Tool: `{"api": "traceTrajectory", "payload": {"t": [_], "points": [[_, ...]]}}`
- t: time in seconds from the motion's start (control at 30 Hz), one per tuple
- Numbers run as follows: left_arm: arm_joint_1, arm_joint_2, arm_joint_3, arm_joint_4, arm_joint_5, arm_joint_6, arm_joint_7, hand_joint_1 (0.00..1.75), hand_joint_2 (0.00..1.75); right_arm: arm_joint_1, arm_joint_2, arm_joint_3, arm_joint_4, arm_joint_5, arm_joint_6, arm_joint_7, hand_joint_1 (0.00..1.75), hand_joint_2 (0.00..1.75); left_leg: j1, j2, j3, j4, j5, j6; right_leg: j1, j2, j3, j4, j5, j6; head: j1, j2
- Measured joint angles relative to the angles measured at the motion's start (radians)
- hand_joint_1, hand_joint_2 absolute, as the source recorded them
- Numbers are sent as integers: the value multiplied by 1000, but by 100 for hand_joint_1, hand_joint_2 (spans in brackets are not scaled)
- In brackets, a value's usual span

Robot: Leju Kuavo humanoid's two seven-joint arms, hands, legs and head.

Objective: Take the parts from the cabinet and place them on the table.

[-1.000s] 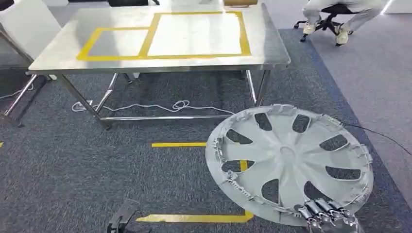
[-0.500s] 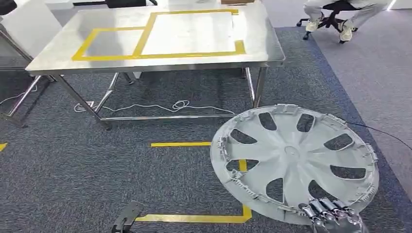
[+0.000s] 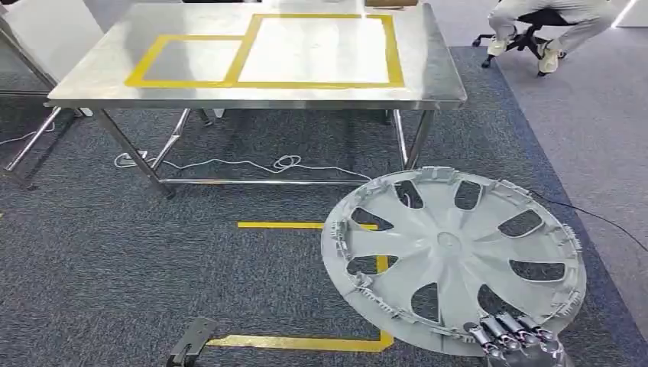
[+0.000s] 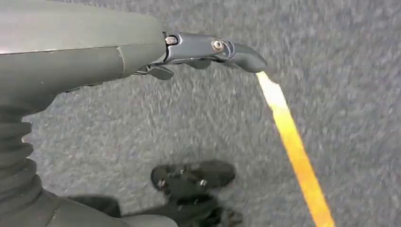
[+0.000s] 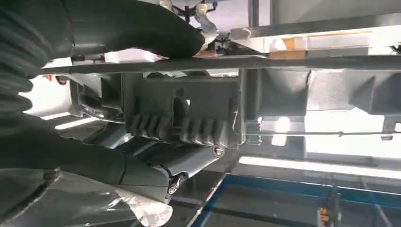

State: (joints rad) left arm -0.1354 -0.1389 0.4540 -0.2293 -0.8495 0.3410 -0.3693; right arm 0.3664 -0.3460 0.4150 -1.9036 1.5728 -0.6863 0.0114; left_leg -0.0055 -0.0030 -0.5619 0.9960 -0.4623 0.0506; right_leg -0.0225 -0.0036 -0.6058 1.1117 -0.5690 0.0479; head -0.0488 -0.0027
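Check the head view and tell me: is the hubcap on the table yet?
No: the hubcap is held at its rim by the right hand over the carpet, short of the table.

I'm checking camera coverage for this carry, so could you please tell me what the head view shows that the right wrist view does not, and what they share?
The head view alone shows the whole grey wheel cover with its spokes and cut-outs, the steel table with yellow tape rectangles, the grey carpet, yellow floor tape, a white cable, and a seated person beyond.

The right wrist view alone shows, close up, the cover's ribbed clips and wire ring.

Both show the right hand gripping the cover's rim, fingers curled over it.
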Motion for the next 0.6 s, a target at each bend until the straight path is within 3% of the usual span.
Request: {"api": "traceTrajectory", "payload": {"t": [0.07,0.1,0.13,0.17,0.23,0.27,0.3,0.4,0.43,0.47,0.5,0.57,0.6], "points": [[2,-2,0,0,0,0,-1,0,175,1,0,-5,0,0,0,-11,143,175,-5,0,-1,0,0,1,1,0,-79,159,-64,5,-1,0],[4,-2,0,0,-1,0,-2,0,175,2,1,-8,0,-1,0,-13,143,175,-8,0,-1,1,-1,1,1,0,-106,208,-71,6,-1,0],[5,-3,0,0,-1,0,-3,0,175,3,2,-10,1,-2,0,-14,143,175,-10,-1,0,2,-1,2,2,0,-108,204,-52,5,-1,0],[5,-3,0,0,-1,0,-3,0,175,3,2,-11,3,-2,0,-14,143,175,-11,-2,1,2,-2,2,4,0,-89,158,-15,3,-1,0],[4,-4,0,0,-1,1,-3,0,175,5,3,-15,3,-2,0,-14,143,175,-15,-5,4,4,-5,0,5,1,2,-33,82,-7,-1,0],[4,-5,0,0,-1,1,-4,0,175,3,3,-17,3,-2,0,-15,143,175,-15,-5,3,7,-7,-2,9,2,31,-91,75,-17,-2,0],[2,-5,0,0,-2,1,-5,0,175,3,5,-19,2,-2,0,-18,143,175,-23,-6,-4,16,-10,-7,11,2,41,-104,78,-20,-2,0],[4,-6,0,0,-3,2,-7,0,175,8,11,-26,3,-2,0,-27,143,175,-17,-5,-5,13,-6,-17,15,2,39,-101,81,-30,-2,0],[4,-3,0,0,-5,5,-8,0,175,9,15,-26,2,-2,0,-29,143,175,-20,-6,-6,19,-13,-23,4,-1,42,-110,87,-38,0,0],[4,-3,0,0,-7,7,-8,0,175,10,17,-28,2,-2,0,-29,143,175,-19,-5,-13,40,-34,-32,2,-1,44,-111,88,-41,-6,0],[3,-3,0,0,-8,8,-8,0,175,12,17,-31,2,-2,0,-30,143,175,-14,-4,-36,96,-72,-40,0,-2,44,-111,88,-45,-14,0],[6,-3,0,0,-8,8,-8,0,175,17,21,-33,2,-2,0,-31,143,175,0,-4,-107,263,-151,-52,0,-3,43,-111,87,-45,-13,0],[7,-3,0,0,-8,9,-8,0,175,19,23,-34,2,-2,0,-31,143,175,5,-3,-131,318,-166,-57,-1,-3,43,-111,87,-45,-13,0]]}}
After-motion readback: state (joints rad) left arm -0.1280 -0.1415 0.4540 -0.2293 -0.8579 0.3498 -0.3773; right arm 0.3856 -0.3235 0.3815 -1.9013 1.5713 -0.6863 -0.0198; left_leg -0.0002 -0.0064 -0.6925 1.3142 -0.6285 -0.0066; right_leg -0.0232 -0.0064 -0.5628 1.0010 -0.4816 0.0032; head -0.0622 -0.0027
